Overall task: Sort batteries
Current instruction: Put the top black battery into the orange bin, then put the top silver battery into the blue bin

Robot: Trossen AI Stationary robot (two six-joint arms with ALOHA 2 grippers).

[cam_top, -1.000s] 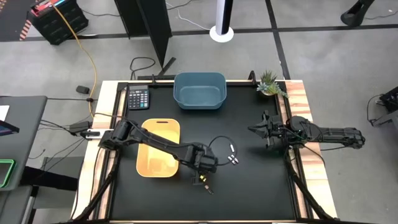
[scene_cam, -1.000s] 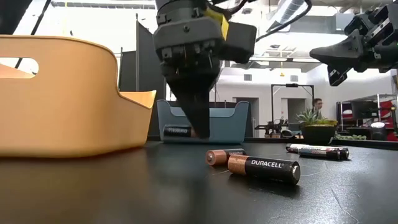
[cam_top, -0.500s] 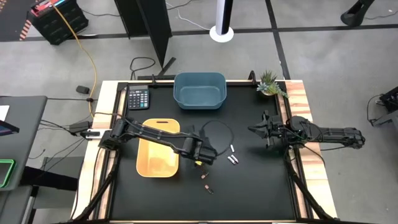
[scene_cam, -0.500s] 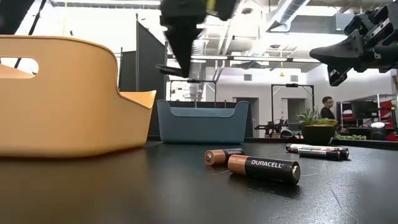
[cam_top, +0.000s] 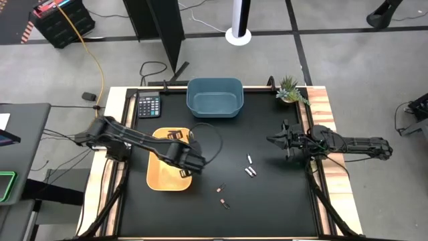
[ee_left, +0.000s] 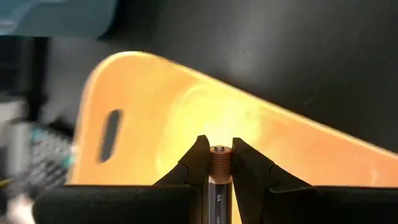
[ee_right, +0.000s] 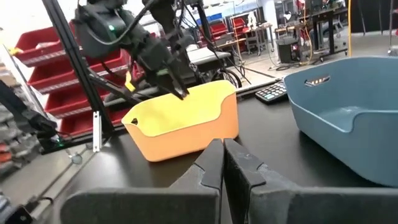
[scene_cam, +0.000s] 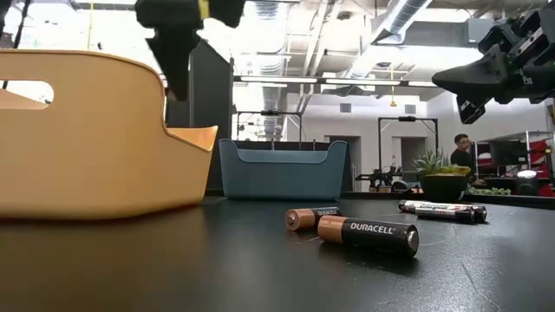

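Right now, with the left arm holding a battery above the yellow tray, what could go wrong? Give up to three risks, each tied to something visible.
1. The left gripper pinches the copper-topped AA battery only by its end, so it might slip or tilt before release.
2. The gripper hangs near the curved rim of the yellow plastic tray; released there, the battery could bounce out.
3. Two dark Duracell batteries lie loose together on the black table; grasping one may roll the other.

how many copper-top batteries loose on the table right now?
2. The nearer battery and the farther battery lie together, front middle of the table. A third battery sits in the left gripper above the yellow tray, which may hide more.
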